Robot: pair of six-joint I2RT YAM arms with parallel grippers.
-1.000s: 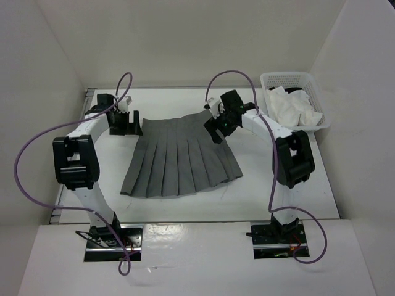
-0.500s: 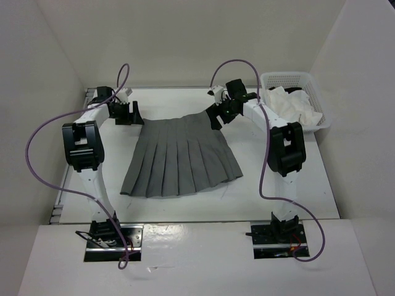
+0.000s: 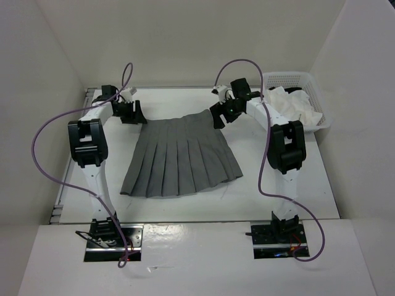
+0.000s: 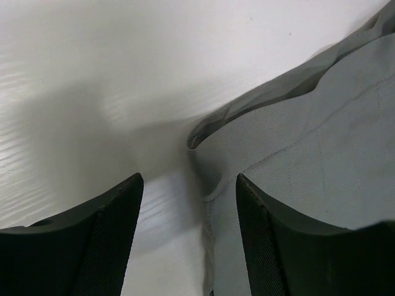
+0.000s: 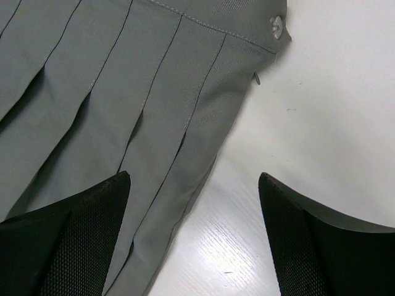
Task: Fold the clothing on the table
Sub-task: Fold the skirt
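The clothing (image 3: 179,154), a dark grey pleated skirt, lies flat on the table (image 3: 278,191) with its narrower waistband at the far side. My left gripper (image 3: 133,115) is at the waistband's left corner. In the left wrist view that gripper (image 4: 188,240) is open, with the skirt's corner (image 4: 296,160) between the fingers, one finger over cloth and one over bare table. My right gripper (image 3: 220,117) is at the right waistband corner. It (image 5: 194,237) stands wide open, straddling the skirt's side edge (image 5: 154,142) just below a small button (image 5: 278,26).
A white lattice basket (image 3: 290,76) with white cloths (image 3: 293,106) stands at the far right, close behind the right arm. White walls enclose the table. Purple cables loop off both arms.
Both arms have reached farther back, bringing the grippers down at the waistband corners. The left jaws have narrowed. The skirt has not moved.
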